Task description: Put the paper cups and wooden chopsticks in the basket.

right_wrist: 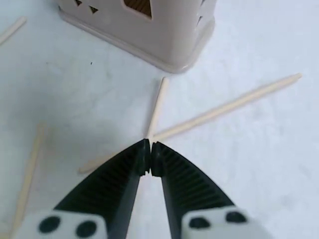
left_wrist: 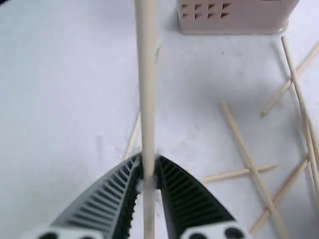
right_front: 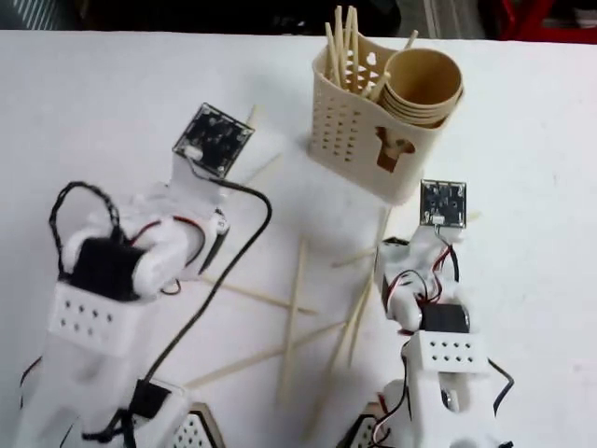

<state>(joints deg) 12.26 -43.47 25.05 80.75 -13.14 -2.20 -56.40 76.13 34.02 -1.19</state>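
The left end effector is pinching one chopstick (the right end effector is sitting pressed together, empty), needing a steady lift above the basket rim before releasing.

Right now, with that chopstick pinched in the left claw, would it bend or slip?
The chopstick stays straight along its length, so it is probably stiff. It is thin and pinched only at the tips of the left gripper, so it might pivot or slide. Being thin wood, it is likely light.
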